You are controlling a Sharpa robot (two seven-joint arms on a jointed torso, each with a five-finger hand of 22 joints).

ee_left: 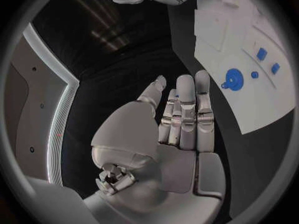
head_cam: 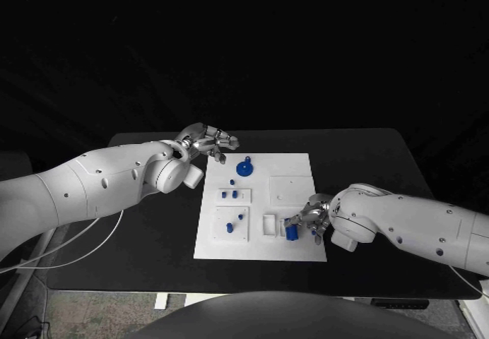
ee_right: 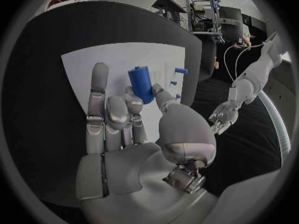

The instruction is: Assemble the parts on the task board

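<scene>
Currently a blue part (ee_right: 141, 83) is pinched, long axis roughly level, by the right hand (head_cam: 309, 220) over the board (head_cam: 290, 173) near edge, while the left hand (head_cam: 207, 141), fingers apart and holding nothing, is kept beyond the far-left corner.

White task board (head_cam: 290, 185) lies flat mid-table, small blue parts (head_cam: 244, 168) scattered across it.

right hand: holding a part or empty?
Holding. The right hand pinches a blue cylindrical part between its fingers over the task board.
</scene>
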